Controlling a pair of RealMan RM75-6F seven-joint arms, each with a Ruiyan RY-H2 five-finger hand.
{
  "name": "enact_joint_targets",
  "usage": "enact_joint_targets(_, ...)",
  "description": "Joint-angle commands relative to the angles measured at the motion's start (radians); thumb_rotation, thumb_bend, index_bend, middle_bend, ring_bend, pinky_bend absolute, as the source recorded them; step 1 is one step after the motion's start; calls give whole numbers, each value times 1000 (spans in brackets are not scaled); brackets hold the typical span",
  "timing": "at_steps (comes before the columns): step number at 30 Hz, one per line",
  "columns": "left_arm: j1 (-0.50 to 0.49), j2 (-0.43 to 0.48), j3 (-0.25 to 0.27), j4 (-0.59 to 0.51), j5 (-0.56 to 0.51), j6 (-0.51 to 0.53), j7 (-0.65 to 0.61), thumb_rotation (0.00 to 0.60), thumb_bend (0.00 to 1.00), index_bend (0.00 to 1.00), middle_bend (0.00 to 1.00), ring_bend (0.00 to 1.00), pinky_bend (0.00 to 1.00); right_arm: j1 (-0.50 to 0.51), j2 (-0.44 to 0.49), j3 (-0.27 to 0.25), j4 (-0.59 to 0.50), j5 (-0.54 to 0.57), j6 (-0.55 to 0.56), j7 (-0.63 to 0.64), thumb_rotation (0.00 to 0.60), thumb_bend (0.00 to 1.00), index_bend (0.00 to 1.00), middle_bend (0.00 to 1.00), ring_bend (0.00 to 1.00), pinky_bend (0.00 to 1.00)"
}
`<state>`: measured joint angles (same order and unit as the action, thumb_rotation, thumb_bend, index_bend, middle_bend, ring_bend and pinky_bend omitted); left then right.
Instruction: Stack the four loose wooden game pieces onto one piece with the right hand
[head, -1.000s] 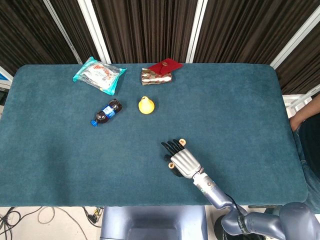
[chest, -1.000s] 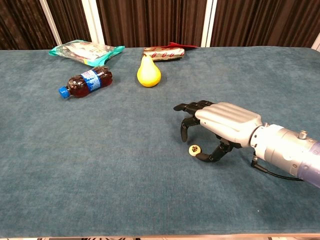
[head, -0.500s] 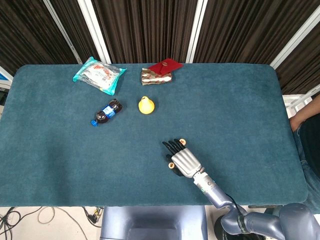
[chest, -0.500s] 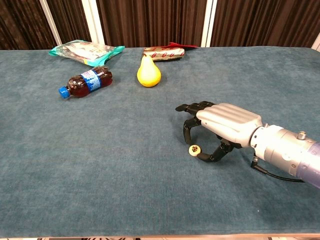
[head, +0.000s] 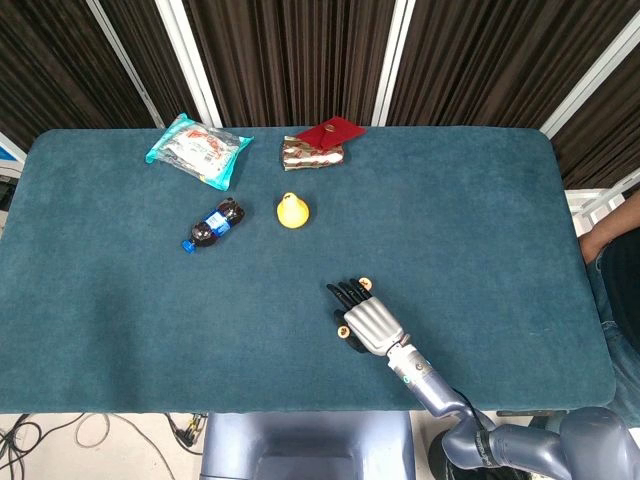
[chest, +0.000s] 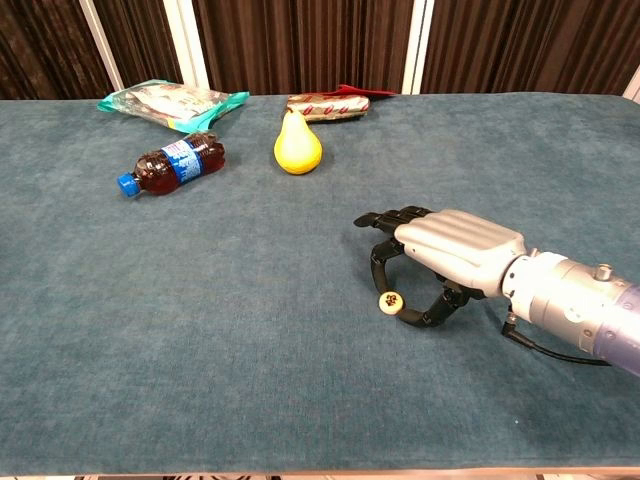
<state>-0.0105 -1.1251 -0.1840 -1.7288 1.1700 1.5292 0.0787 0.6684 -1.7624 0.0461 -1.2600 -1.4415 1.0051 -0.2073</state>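
**Right hand over the game pieces, near table edge**

A teal snack bag (head: 198, 150) lies at the far left of the blue-green table (head: 120, 300). Nearer the camera, a small bottle (head: 213, 226) of dark drink lies on its side, blue cap pointing toward the left. Just to its right stands a yellow pear (head: 292, 210), upright. Behind the pear, at the far edge, a brown-and-silver wrapper (head: 312, 154) lies touching a red packet (head: 330, 131).

The right hand (chest: 445, 252) is positioned right of centre, close to the near edge, palm down, with dark fingers (chest: 384, 219) arched toward the cloth. One wooden game piece (chest: 389, 299), a pale disc with a dark mark, sits at the thumb tip. In the chest view the thumb touches the disc, but no other finger is seen closing on it, so a grasp cannot be confirmed. In the head view a second pale disc (head: 365, 285) shows just beyond the fingertips, resting on the cloth. Any other pieces are probably hidden under the palm.

The left hand appears in neither view.
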Motion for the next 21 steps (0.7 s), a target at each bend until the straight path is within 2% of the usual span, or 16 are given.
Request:
enact_joint_targets(1, 0, 0, 0, 0, 0, -1, 0, 600, 632, 62, 0, 0, 0, -1, 0, 0, 0, 0, -2, -1, 600, 381, 507, 0, 0, 0)
enact_joint_targets(16, 0, 0, 1, -1, 1, -1, 1, 600, 631, 62, 0, 0, 0, -2, 14, 8, -23, 0, -6, -17, 600, 381, 540, 0, 0, 0)
enact_joint_targets(21, 0, 1, 1, -1, 1, -1, -1, 600, 631, 62, 0, 0, 0, 0, 41, 28, -64, -1, 9, -28, 600, 380, 541, 0, 0, 0)
